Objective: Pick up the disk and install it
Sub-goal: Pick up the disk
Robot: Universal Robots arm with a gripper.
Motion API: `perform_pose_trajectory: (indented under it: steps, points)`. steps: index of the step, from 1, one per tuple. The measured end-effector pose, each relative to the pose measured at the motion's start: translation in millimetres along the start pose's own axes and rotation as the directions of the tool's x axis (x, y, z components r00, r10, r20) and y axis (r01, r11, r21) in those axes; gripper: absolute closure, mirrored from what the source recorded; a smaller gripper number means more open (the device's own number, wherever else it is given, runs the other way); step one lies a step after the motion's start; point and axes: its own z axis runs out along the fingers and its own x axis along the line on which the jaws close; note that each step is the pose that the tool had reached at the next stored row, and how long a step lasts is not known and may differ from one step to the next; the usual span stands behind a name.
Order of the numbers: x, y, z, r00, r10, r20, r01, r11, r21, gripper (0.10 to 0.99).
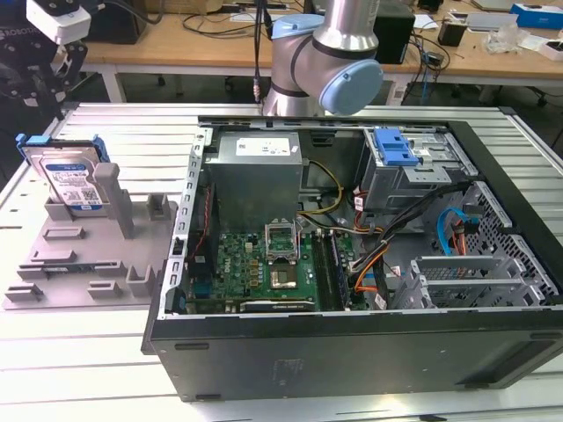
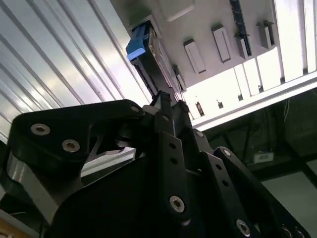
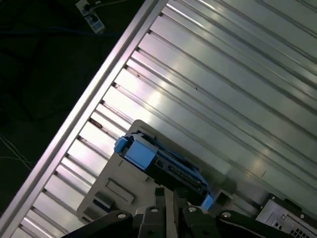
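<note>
Claw [image 1: 69, 66] is hanging slightly open, its tips a little apart and gripping nothing, as both wrist views are showing [image 2: 171, 101] [image 3: 167, 196]. At its six o'clock in the exterior view, apart from it, the disk [image 1: 70, 176] is standing on edge in a grey stand [image 1: 79, 264] on the ribbed desk [image 1: 114, 132]. The wrist views are looking down along the claw onto the disk's blue frame [image 2: 141, 44] [image 3: 158, 161]. A grey post [image 1: 110, 189] is standing just beside the disk at its three o'clock, and the open computer case [image 1: 352, 352] is lying farther out that way.

Going down only slightly open, the tips would likely be striking the disk's top edge and tipping or jamming it in its slot. A descent drifting toward three o'clock could be catching the post.

The arm [image 1: 339, 44] is reaching in from the top-left edge of the exterior view, with its wrist out over the stand and the claw pointing downward.
</note>
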Motion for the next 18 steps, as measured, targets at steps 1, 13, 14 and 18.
perform_pose_trajectory:
  steps: [1,13,14,18]
  points:
    - [-0.1,0.1,0.0,0.9999,-0.016,-0.0009,0.016,0.9999,0.001,0.851]
    - [-1.7,2.4,0.0,0.9739,-0.226,-0.0134,0.227,0.9739,0.015,0.604]
    - [-1.7,2.4,0.0,0.97,-0.243,-0.0143,0.243,0.9699,0.015,0.604]
    - [-1.7,2.4,0.0,0.9479,-0.318,-0.0183,0.318,0.9478,0.018,0.604]
